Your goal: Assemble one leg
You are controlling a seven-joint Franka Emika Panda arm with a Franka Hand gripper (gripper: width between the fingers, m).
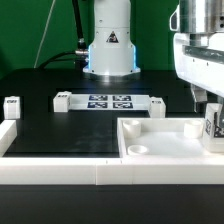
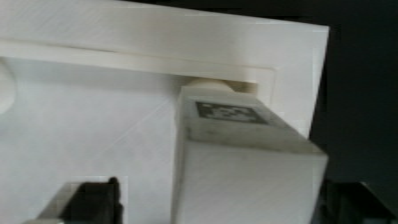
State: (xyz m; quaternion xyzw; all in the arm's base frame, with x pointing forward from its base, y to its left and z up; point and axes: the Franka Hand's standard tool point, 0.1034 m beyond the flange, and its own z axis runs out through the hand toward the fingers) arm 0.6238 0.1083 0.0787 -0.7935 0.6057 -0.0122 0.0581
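The leg (image 2: 240, 140) is a small white block with a black-and-white tag on its face. In the wrist view its far end sits in a corner of the large white tray-shaped piece (image 2: 89, 120). The leg lies between the jaws of my gripper (image 2: 217, 208). One dark finger (image 2: 93, 200) stands apart from the leg with white showing between them, so the jaws look open. In the exterior view my gripper (image 1: 207, 104) hangs at the right, over the leg (image 1: 212, 126) at the tray piece's (image 1: 165, 140) right side.
The marker board (image 1: 108, 101) lies at the back centre before the robot base (image 1: 108, 45). Small white blocks stand at the exterior view's left (image 1: 12, 106), beside the board (image 1: 60, 99) and right of it (image 1: 157, 106). A white rail (image 1: 50, 170) runs along the front.
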